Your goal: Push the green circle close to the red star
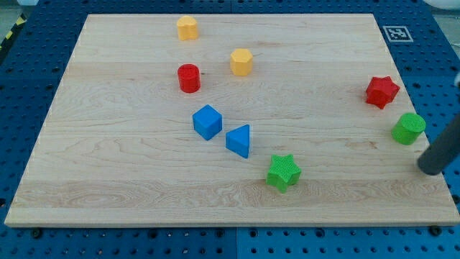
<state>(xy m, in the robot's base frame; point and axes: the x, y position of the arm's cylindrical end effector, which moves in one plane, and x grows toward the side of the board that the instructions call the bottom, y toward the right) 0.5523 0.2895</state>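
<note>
The green circle (408, 128), a short green cylinder, stands near the board's right edge. The red star (382, 91) sits just above and to the left of it, a small gap apart. My tip (431, 167) is at the end of the dark rod coming in from the view's right edge. It rests below and to the right of the green circle, apart from it.
On the wooden board (129, 165) also stand a green star (283, 173), a blue triangle (238, 140), a blue cube (207, 121), a red cylinder (188, 78) and two yellow blocks (241, 62) (187, 27). A blue pegboard (445, 43) surrounds the board.
</note>
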